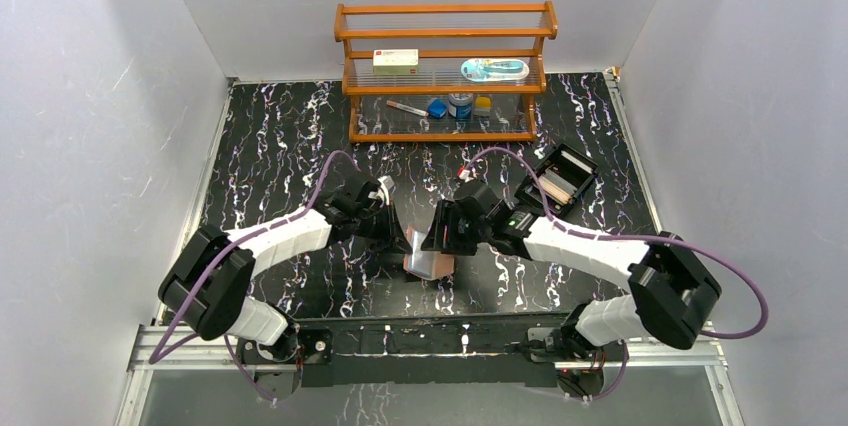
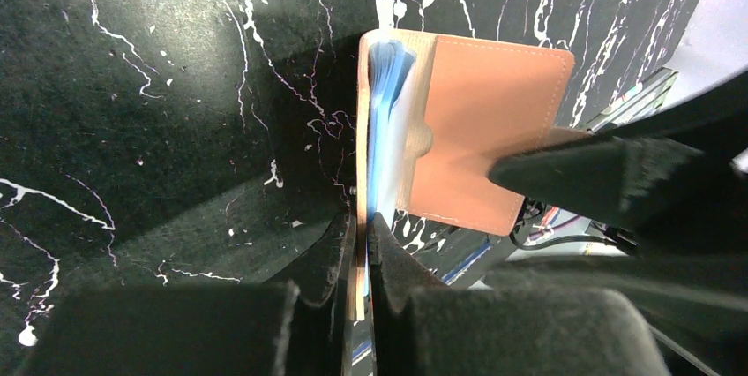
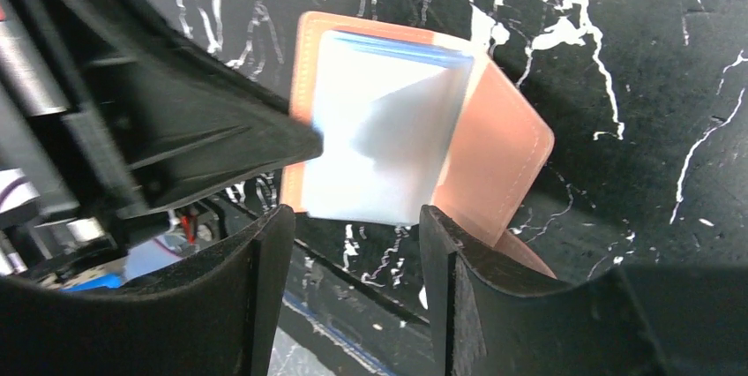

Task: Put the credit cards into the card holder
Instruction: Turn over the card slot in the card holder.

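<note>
The card holder (image 1: 428, 264), a tan-pink wallet, stands open on edge at the table's near middle. My left gripper (image 2: 362, 226) is shut on the edge of one cover, also seen from above (image 1: 398, 236). The bluish clear sleeves (image 2: 388, 102) fan out beside the other flap (image 2: 485, 120). My right gripper (image 3: 353, 226) is open and empty, its fingers on either side of the sleeves' (image 3: 388, 129) near edge; from above it is at the wallet's right (image 1: 442, 238). Pale credit cards (image 1: 553, 186) lie in the black tray.
The black compartment tray (image 1: 570, 168) sits right of centre behind my right arm. A wooden rack (image 1: 445, 76) at the back holds a white box with a red label (image 1: 396, 59) and small items. White walls close in both sides.
</note>
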